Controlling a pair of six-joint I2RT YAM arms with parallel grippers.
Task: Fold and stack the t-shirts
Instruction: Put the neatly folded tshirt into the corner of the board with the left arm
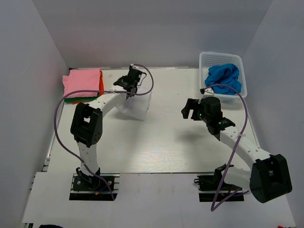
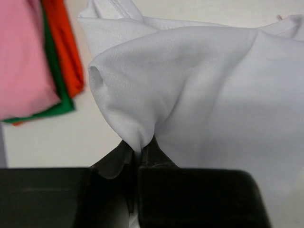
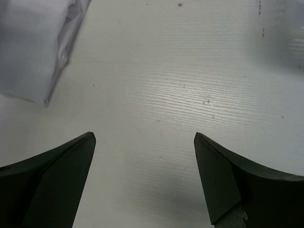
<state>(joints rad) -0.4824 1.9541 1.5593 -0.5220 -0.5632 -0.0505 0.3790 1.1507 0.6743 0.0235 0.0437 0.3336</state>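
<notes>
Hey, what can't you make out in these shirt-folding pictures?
Top view: pink shirt covers the folded shirts beneath; count unclear.
Top view: basket wall hides the blue shirt's underside.
Left wrist: white shirt cut off at right; left gripper hides the pinched fold.
Right wrist: white shirt blurred, cut off left.

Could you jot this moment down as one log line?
left gripper: shut on white shirt | right gripper: open, empty | blue shirt: in basket | stack: far left
</notes>
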